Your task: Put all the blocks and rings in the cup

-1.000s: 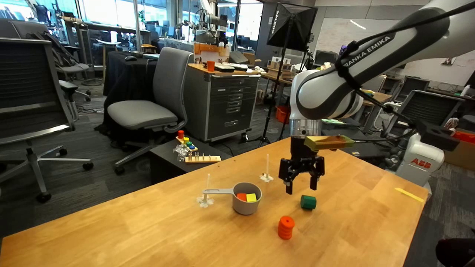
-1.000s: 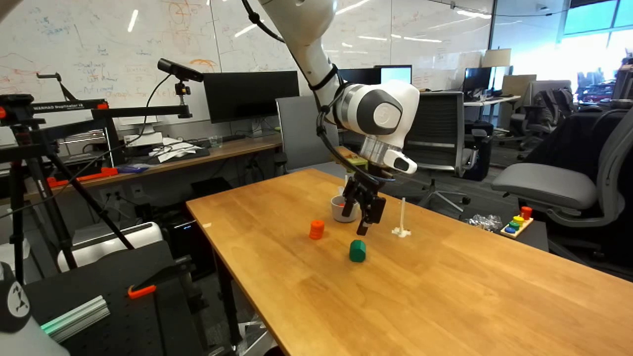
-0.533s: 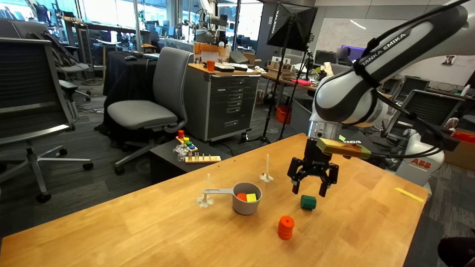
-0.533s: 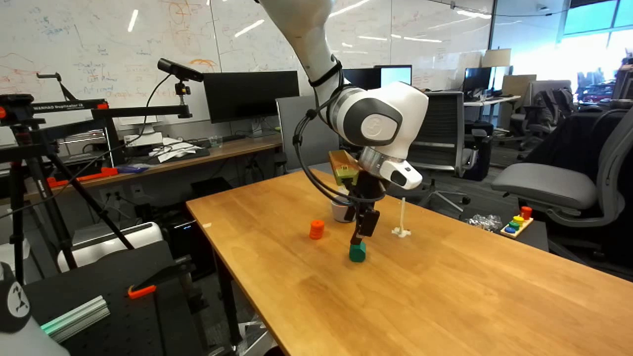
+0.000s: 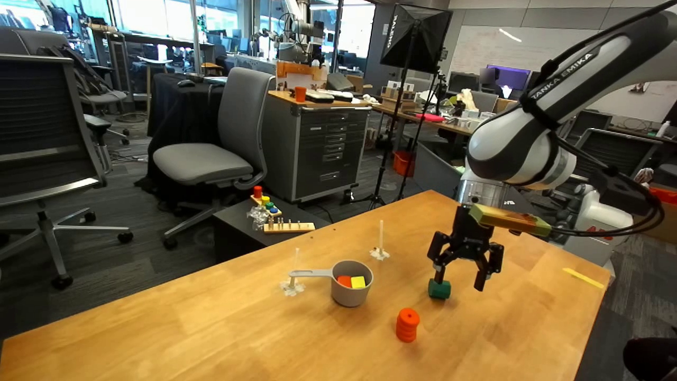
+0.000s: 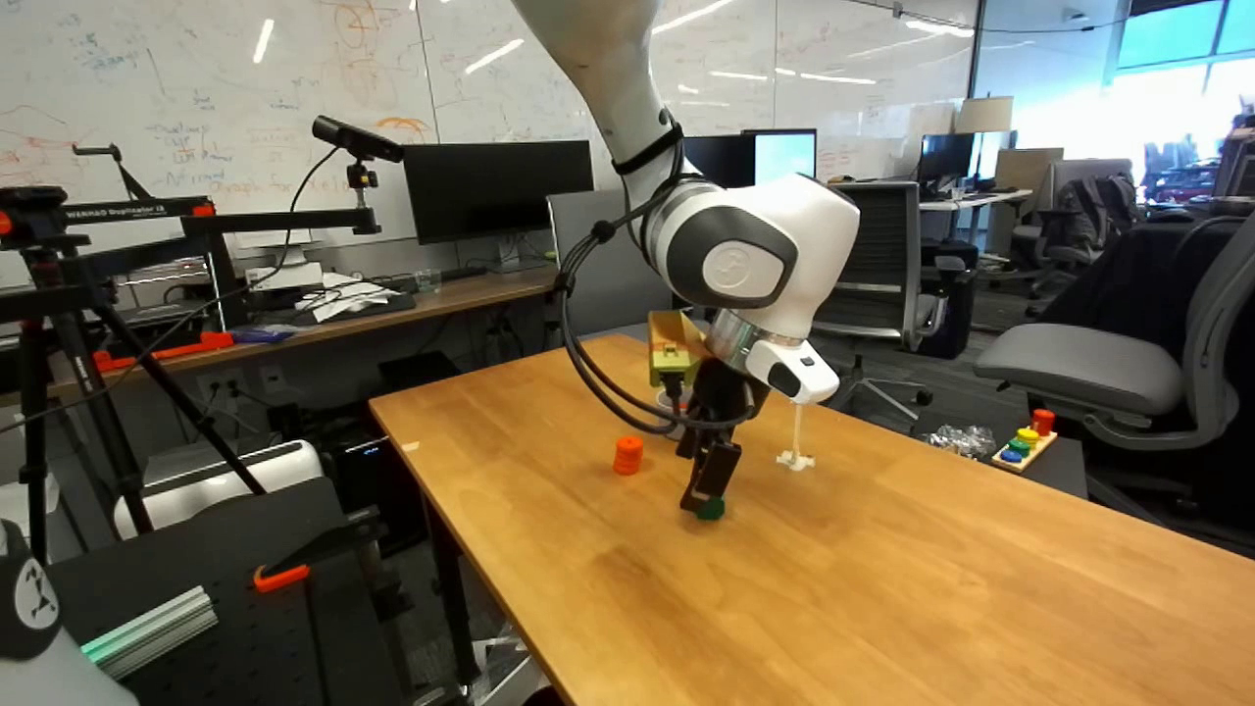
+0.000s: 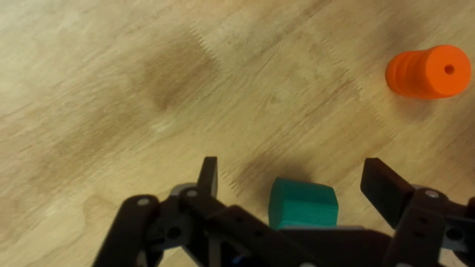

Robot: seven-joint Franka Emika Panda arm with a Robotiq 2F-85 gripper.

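Jaws: lowered and carried to the right since the earlier frame, as seen in an exterior view; now spread wide, with nothing pinched.
Green block (image 5: 439, 289): one, on the bench (image 5: 211, 328), framed between the jaws in the wrist view; contact cannot be told. In an exterior view it is seen in line with one side of the jaws and well apart from the other, so it could be shoved or rolled if the grip is closed off-centre.
Ring stack (image 5: 407, 325): one, orange, upright, near left of the block; its rings cannot be surely counted. It could be toppled if brushed in passing.
Cup (image 5: 349, 298): one, left of both, with one yellow block (image 5: 358, 282) and one red piece (image 5: 344, 281) seen inside; anything beneath is hidden. With little room left, a later piece could be perched high and spilled.
Pale pegs (image 5: 381, 238): two, upright; one could be clipped by a low swing.
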